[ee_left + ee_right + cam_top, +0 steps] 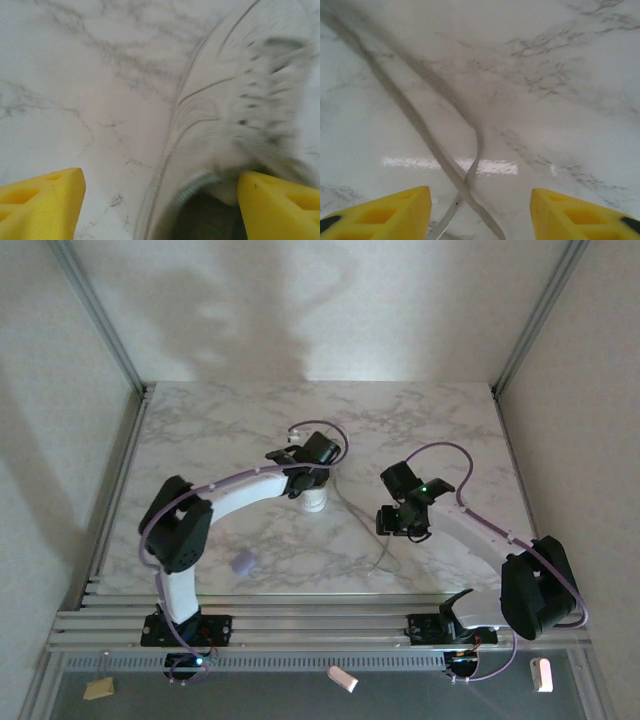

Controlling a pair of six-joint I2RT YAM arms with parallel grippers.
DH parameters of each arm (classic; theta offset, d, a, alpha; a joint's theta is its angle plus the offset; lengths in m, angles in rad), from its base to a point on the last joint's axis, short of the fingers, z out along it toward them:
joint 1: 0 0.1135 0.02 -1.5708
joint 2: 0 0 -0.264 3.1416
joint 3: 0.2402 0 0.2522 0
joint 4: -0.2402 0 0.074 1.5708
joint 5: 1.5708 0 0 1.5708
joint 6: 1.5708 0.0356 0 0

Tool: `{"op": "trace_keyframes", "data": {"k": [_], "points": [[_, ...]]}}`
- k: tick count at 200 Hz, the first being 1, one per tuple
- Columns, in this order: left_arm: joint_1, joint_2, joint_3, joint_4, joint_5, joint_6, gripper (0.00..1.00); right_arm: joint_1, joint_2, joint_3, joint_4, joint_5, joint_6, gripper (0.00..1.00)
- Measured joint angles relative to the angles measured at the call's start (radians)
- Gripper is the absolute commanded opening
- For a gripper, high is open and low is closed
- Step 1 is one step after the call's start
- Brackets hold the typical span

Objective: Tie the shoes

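White-grey marble table (200,440), pale walls around.

Left end effector (160,180): jaws wide, holding nothing. One finger (280,205) at shoe opening, other over bare table.

Shoe (235,115): mid-table, small, white. Likely light, slides if pushed. Upper soft, sole stiffer.

Right end effector (480,192): jaws partly apart, nothing pinched. Lace (412,117) lies crossed between them on table.

Lace thin, limp, flat on slick marble. Best hold: pinch low at crossing or near free end, pull gently, brace shoe.

Sneaker (235,100) blurred, cut off at right edge; lace (420,131) ends cropped.
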Motion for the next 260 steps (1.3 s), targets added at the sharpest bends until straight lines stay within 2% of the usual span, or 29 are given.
{"op": "trace_keyframes", "data": {"k": [43,81,121,207,222,243,260], "points": [[-0.006,-0.396,-0.222,0.186,-0.005,0.004,0.85,0.047,0.021,-0.035,-0.012,-0.016,0.014,0.4],[-0.021,-0.563,-0.434,0.239,-0.026,-0.025,0.85,0.055,0.018,-0.096,-0.035,-0.016,0.061,0.39],[-0.04,-0.658,-0.564,0.238,-0.026,-0.048,0.85,0.097,-0.009,-0.132,-0.065,-0.021,0.113,0.38],[-0.047,-0.681,-0.568,0.26,-0.027,-0.051,0.85,0.106,0.056,-0.166,-0.016,-0.02,0.171,0.3],[-0.047,-0.684,-0.569,0.26,-0.027,-0.051,0.84,0.108,0.068,-0.166,-0.007,-0.023,0.172,0.24],[-0.047,-0.702,-0.573,0.26,-0.03,-0.052,0.84,0.111,0.069,-0.164,-0.004,-0.027,0.172,0.05],[-0.047,-0.726,-0.58,0.26,-0.035,-0.052,0.85,0.114,0.061,-0.163,-0.007,-0.024,0.184,0.0]]}}
